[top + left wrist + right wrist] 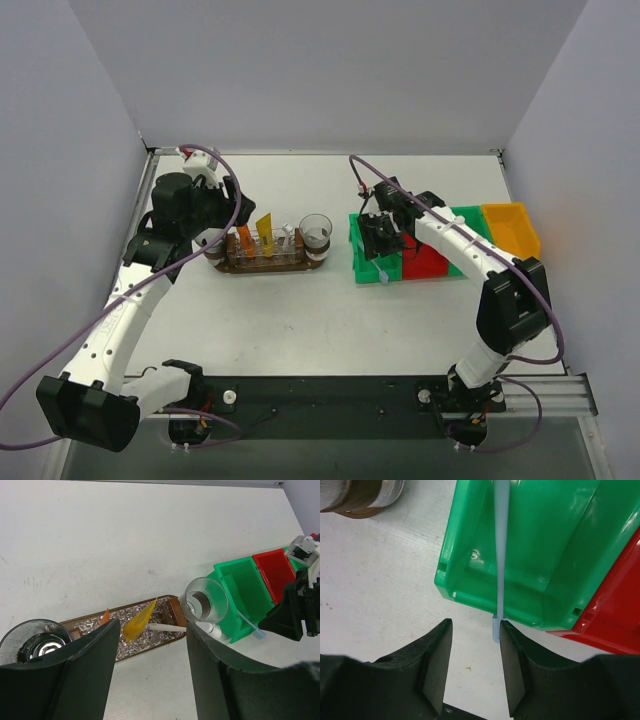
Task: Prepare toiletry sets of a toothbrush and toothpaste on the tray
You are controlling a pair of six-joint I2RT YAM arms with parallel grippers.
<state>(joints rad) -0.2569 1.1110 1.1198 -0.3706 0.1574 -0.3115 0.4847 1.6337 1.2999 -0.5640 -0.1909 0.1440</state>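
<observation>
The dark brown oval tray (266, 266) lies left of centre and carries clear cups. An orange and a yellow toothpaste tube (264, 231) and a white toothbrush (288, 236) stand in its middle cups. In the left wrist view the tray (178, 616) holds an orange tube (140, 622) and a white toothbrush (166, 628). My left gripper (213, 240) (152, 645) is open and empty above the tray's left end. My right gripper (378, 240) (474, 630) is open. A pale toothbrush (500, 555) hangs over the green bin's edge, with its head beside the gripper's right finger (512, 665).
A green bin (372, 262) (555, 545), a red bin (428, 262) (615, 615) and a yellow bin (512, 228) stand in a row on the right. A clear cup (316, 232) (205, 600) sits at the tray's right end and another (32, 642) at its left end.
</observation>
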